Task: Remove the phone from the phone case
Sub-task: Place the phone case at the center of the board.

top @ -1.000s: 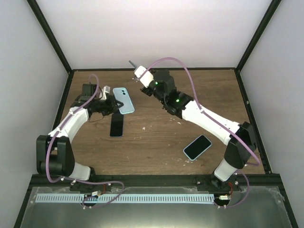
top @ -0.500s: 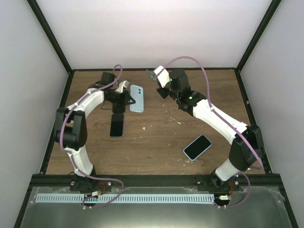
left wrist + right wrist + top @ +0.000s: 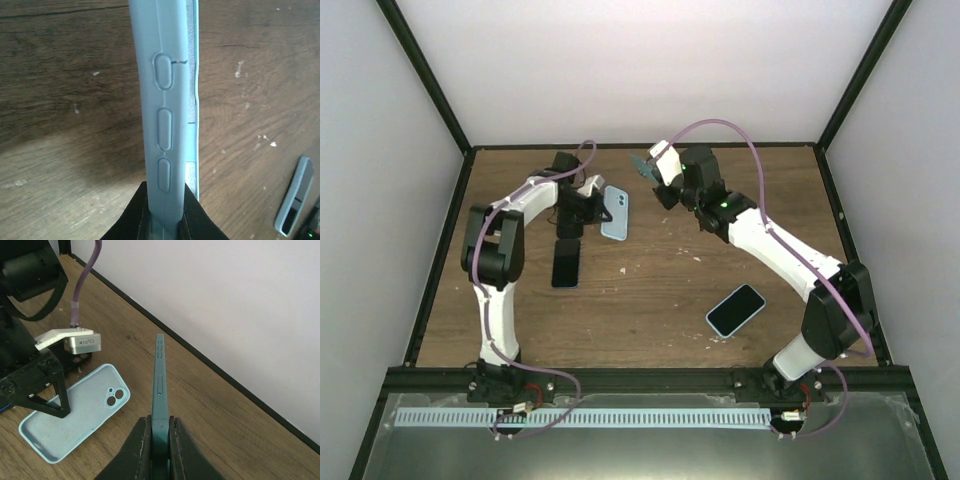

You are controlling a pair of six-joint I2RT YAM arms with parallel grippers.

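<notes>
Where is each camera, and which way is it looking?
Top camera: high behind, looking down at the brown wooden table; left arm, right arm show.
Left wrist: on the left gripper, looking along the light blue phone case it pinches; black fingers show.
Right wrist: on the right gripper, looking along the slim teal phone; fingers show.
All see the case.

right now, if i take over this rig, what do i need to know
Left gripper: shut on the case, gripping its edge, at the rear left of the table.
Right gripper: shut on the phone, held on edge above the table, clear of the case.
Done: the phone is out of the case.
Left: probably just set both down and let go.
Also lying free on the table: a black phone and a blue-rimmed phone.
</notes>
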